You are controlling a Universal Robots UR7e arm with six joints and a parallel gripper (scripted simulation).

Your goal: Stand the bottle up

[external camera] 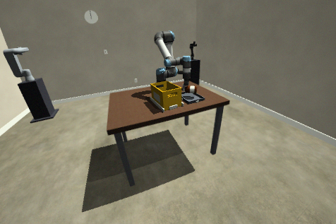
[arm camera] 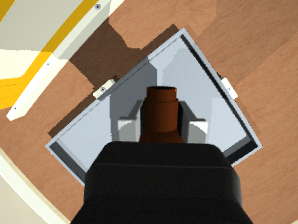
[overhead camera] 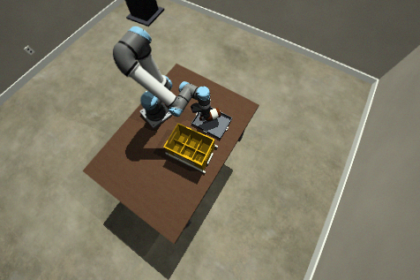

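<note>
Status: While my claw (arm camera: 160, 124) is clamped on the bottle (arm camera: 160, 112), I log the scene left to right in the top view.
Table (overhead camera: 132, 176): brown top, carrying everything below.
Crate (overhead camera: 174, 137): yellow, with divided compartments, at about 7 o'clock from the tray and just beside it; I cannot tell whether they touch.
Tray (overhead camera: 222, 129): dark, shallow and rimmed, at about 1 o'clock from the crate.
Bottle position: over the tray, lying tilted rather than upright; brown body with a white band, one end between my fingers.
Grip: jaws stand on either side of the brown neck in the wrist view; the hold looks square.
Handling, my judgement: rigid and round, probably smooth, so it may roll or twist in the jaws; likely light, with the weight toward the base.
Hold point, my judgement: the present neck grip suits a swing to upright, base down on the tray.
Risk: the loose tray may slide if the base drags.
</note>
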